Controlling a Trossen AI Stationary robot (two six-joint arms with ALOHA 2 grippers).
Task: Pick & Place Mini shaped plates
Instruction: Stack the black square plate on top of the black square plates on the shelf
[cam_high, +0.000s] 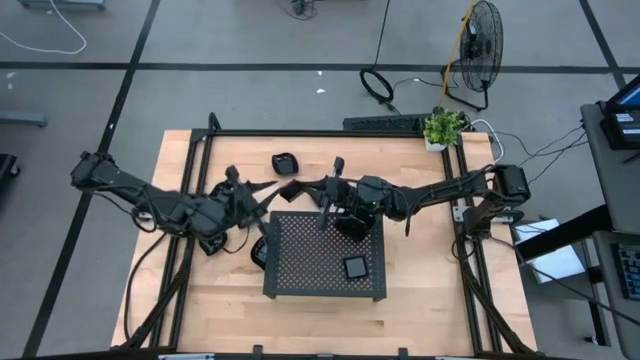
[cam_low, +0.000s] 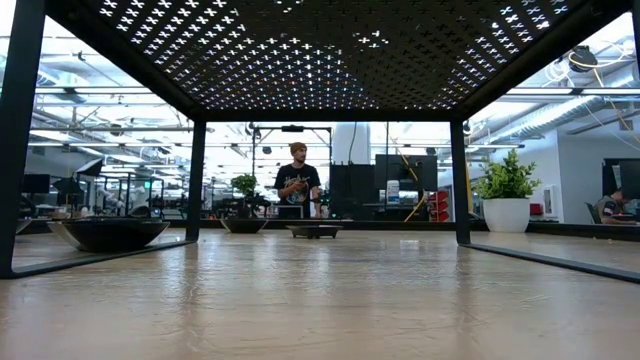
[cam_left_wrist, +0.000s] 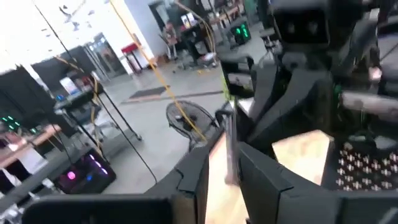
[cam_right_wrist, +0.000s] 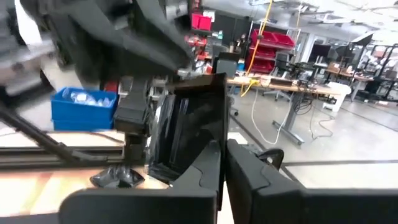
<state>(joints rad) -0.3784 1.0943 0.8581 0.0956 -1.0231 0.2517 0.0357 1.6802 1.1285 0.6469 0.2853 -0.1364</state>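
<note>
R tool clamps 1 sq mini plate above tray; L tool nearly closed, empty, beside it.

The left end effector has its fingers nearly together over the wooden table.

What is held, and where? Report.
The right gripper pinches a square plate by its rim, held on edge. The left gripper is letting go of its opposite edge.
</note>
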